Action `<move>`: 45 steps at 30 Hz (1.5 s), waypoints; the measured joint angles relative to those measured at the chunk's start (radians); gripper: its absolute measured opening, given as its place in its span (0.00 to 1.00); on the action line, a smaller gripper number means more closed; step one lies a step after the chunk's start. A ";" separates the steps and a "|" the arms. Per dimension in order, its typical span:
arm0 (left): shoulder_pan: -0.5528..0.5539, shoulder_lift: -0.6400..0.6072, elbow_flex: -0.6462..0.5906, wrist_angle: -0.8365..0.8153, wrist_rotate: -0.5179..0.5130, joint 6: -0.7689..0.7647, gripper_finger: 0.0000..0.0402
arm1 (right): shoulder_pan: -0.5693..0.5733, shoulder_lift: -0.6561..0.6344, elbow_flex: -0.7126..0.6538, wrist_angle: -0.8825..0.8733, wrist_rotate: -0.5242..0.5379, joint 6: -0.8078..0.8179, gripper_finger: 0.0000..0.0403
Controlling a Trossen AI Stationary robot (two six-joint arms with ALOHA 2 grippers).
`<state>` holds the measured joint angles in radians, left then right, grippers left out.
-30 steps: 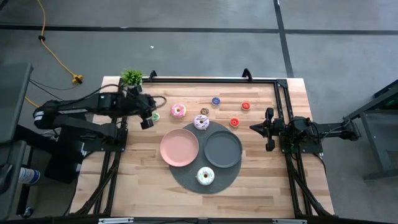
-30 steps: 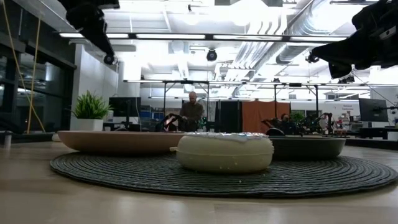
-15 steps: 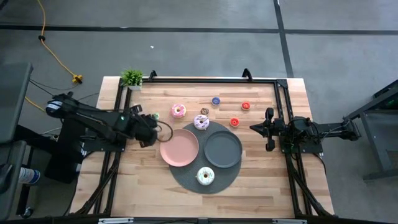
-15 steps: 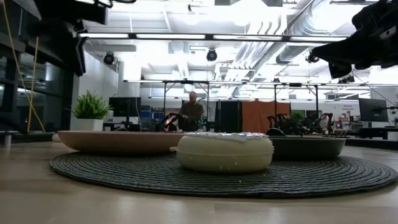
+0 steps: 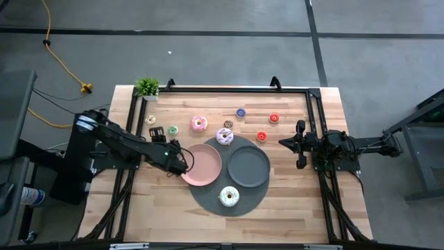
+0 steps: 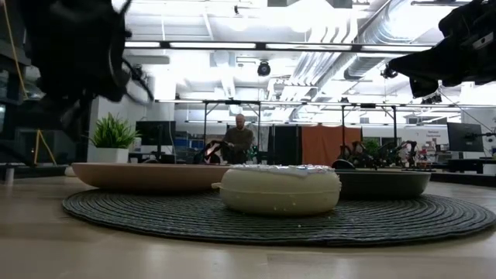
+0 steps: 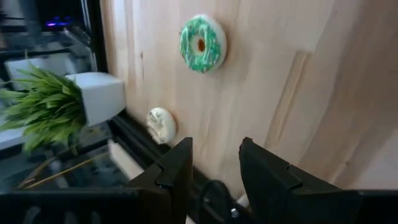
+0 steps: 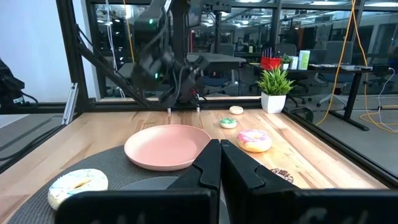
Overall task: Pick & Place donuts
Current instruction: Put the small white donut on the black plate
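My left hand (image 5: 184, 165) hovers part-open and empty at the plate's (image 5: 205, 167) left rim, apparently between picks. The green donut (image 5: 172, 130) lies untouched toward the desk's (image 5: 291, 201) far-left corner. My right hand (image 5: 300, 144) waits clenched at the right edge.

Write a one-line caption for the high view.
Left end effector at pink plate; donuts scattered beyond; right end effector parked.
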<state>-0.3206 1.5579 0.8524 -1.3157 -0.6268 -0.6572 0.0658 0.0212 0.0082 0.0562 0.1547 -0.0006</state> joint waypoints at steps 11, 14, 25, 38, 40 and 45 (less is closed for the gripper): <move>0.087 0.135 0.008 -0.015 -0.020 -0.089 0.31 | 0.000 0.001 0.000 0.002 0.000 0.000 0.00; 0.143 0.111 0.008 0.021 -0.016 -0.127 0.31 | 0.000 0.006 0.000 0.004 0.000 0.000 0.00; 0.436 0.060 0.008 0.097 -0.007 -0.140 0.31 | 0.000 0.006 0.000 0.004 0.000 0.000 0.00; 0.779 0.054 0.008 0.197 0.097 -0.122 0.31 | 0.000 0.005 0.000 0.008 0.000 0.000 0.00; 0.816 0.054 0.008 0.213 0.106 -0.099 0.31 | 0.000 0.005 0.000 0.008 0.000 0.000 0.00; 0.888 0.054 0.014 0.233 0.120 -0.069 0.32 | 0.000 0.005 0.000 0.008 0.000 0.000 0.00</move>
<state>0.5670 1.6119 0.8666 -1.0825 -0.5064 -0.7266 0.0656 0.0261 0.0081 0.0647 0.1543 -0.0006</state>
